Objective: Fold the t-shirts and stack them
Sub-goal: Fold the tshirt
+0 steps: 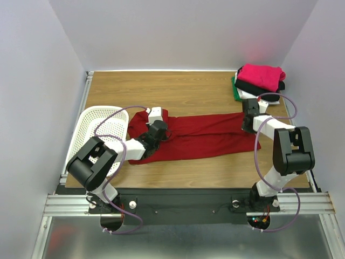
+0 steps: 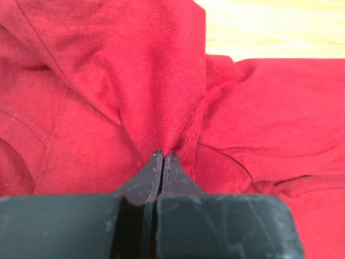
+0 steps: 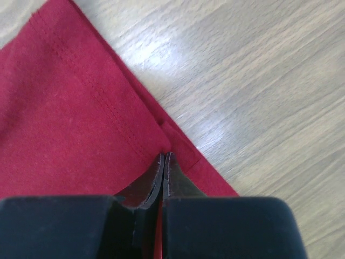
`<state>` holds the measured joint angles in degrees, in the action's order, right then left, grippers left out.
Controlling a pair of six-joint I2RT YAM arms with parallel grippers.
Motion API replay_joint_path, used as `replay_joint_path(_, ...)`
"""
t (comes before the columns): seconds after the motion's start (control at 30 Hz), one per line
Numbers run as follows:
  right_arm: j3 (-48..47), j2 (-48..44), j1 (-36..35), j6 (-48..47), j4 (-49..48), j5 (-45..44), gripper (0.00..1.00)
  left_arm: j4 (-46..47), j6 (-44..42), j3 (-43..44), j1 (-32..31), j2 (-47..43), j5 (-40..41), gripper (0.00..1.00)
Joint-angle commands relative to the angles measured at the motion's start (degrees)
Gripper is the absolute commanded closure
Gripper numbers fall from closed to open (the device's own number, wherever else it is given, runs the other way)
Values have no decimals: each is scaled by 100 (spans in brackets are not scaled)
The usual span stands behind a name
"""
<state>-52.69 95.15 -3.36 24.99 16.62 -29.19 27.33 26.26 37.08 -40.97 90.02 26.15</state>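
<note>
REMOTE RIG, TABLETOP: From my station, the overhead camera shows the white perforated basket (image 1: 99, 121) just off the left end of the dark red t-shirt (image 1: 210, 137). The shirt lies stretched out lengthwise across the middle of the wooden table (image 1: 178, 91).

At the shirt's left end, my left gripper (image 2: 163, 156) is clenched on a pinched-up fold of the red cloth. Its jaws are pressed together, and the fabric rises in a ridge straight out from between the tips. The cloth around it is bunched and creased.

At the shirt's right end, my right gripper (image 3: 163, 157) is clamped on the stitched hem at the corner, jaws closed with the edge of the cloth caught between them. The hem runs diagonally over bare wood.

Beyond the shirt's far right corner, apart from it, sits a folded stack. The bright pink t-shirt (image 1: 263, 74) is on top and the black t-shirt (image 1: 259, 86) is under it. An edge of the green t-shirt (image 1: 235, 89) shows at the bottom.
</note>
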Motion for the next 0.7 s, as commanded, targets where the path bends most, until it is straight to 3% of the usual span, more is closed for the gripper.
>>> replay_joint_path(0.0,-400,-129,45,-214,51,-386,100,159,63,-52,-104,-301,127,100)
replay_joint_path(0.67,-769,-50,212,-451,227,-966,100,150,107,-105,-253,-388,215,100)
